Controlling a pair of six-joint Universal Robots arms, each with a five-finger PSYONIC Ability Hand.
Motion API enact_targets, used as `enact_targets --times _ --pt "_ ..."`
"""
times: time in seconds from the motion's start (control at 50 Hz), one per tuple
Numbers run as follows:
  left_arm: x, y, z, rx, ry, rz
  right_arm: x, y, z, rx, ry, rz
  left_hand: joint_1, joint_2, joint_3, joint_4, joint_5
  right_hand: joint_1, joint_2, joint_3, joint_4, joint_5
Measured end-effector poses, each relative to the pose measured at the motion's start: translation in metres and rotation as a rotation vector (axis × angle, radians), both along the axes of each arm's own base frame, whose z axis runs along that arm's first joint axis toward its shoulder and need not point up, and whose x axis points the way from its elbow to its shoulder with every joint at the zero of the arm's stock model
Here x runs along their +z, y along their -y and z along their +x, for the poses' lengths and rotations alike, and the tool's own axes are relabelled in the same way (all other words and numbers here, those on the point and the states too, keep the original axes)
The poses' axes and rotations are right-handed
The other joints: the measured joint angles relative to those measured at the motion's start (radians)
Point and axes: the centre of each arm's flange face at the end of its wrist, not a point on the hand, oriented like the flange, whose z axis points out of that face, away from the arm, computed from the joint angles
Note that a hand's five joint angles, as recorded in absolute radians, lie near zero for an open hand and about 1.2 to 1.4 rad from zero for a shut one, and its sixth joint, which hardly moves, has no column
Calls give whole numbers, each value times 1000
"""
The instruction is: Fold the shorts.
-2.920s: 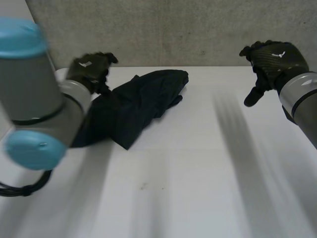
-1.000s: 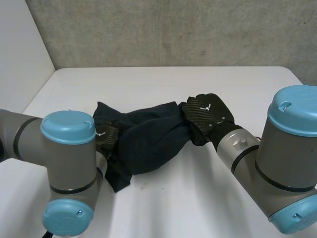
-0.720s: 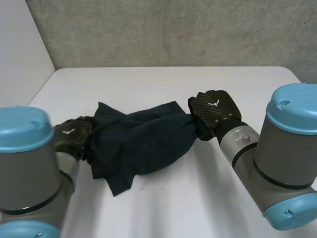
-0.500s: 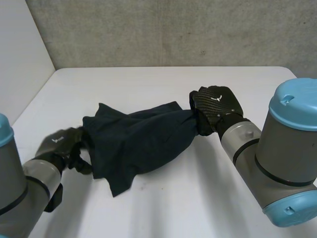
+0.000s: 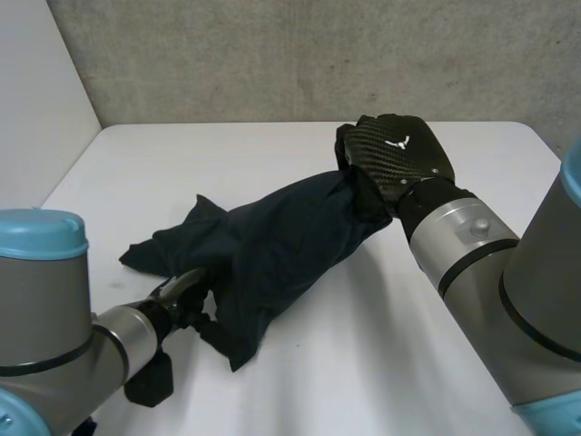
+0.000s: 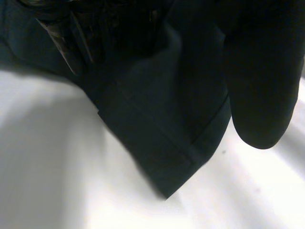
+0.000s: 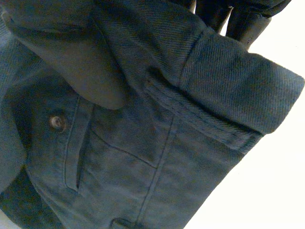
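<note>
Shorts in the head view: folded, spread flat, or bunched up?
Bunched, not folded. The shorts lie as a crumpled, creased heap on the table, with one end gathered and gripped by the right hand.

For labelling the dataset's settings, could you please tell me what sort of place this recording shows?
Probably a robotics lab or test cell: a white table against a plain concrete wall, with two robot arms working on one pair of shorts.
</note>
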Motion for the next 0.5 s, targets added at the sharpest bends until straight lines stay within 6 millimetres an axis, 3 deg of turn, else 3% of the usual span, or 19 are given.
enact_targets --times 0.22,0.36,0.4,0.42,0.5 --pt "-11 -3 -30 -19 -42 -26 3 -19 7 50 10 -1 0 0 0 0 0 0 0 10 3 0" --pt "-17 -2 -38 4 -10 -42 3 -22 8 58 14 -1 4 5 2 4 2 0 0 10 3 0" --pt "-18 0 -38 23 4 -50 4 -22 8 58 16 -3 79 80 57 70 65 0 0 10 3 0" --pt "-20 2 -38 42 16 -58 5 -23 8 58 18 -5 277 263 244 259 251 0 0 10 3 0" --pt "-23 8 -38 95 48 -91 8 -23 7 56 25 -12 726 712 673 686 667 0 0 10 3 0"
